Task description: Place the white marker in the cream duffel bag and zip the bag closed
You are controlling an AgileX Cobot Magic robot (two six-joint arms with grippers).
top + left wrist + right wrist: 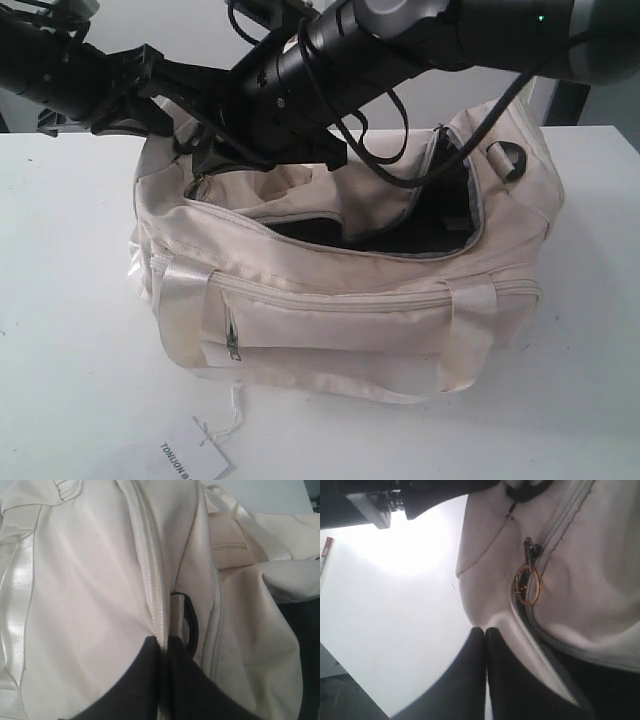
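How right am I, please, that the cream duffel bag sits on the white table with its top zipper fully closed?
Not quite: the cream duffel bag sits on the white table, but its top zipper is largely open; the exterior view shows black lining inside.

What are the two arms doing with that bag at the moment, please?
Both arms are bent over the cream duffel bag on the white table. The left claw is pinched shut on the bag's zip seam, apparently holding the fabric. The right claw is shut too, right beside the gold ring pull; whether it grips anything is unclear. The top zip stands mostly open, showing the black lining. The white marker is in sight on the table, so it is still outside the bag.
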